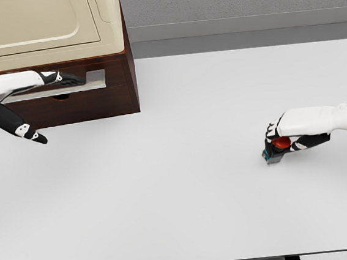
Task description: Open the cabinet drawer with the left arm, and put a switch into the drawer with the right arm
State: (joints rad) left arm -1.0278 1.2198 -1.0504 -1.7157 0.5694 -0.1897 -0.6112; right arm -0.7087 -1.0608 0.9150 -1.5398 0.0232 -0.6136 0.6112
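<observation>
At upper left of the frame, the left hand (64,79) reaches to the drawer (71,84) front of the cabinet (96,94), fingers extended along it; whether they grip cannot be determined. The drawer appears shut. At right of centre, the right hand (280,139) is closed around the switch (276,148) on the surface (186,196). Next: pull the drawer fully out, then carry the switch over. Count: one cabinet, one drawer, one switch.

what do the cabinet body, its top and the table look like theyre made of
Cabinet body: dark reddish-brown, looks like stained wood, though no grain shows in this render. Cabinet top: smooth cream panel with moulded grooves, plastic or painted surface, can't tell which. Table: flat matte white, laminate-like, with no visible texture.
</observation>
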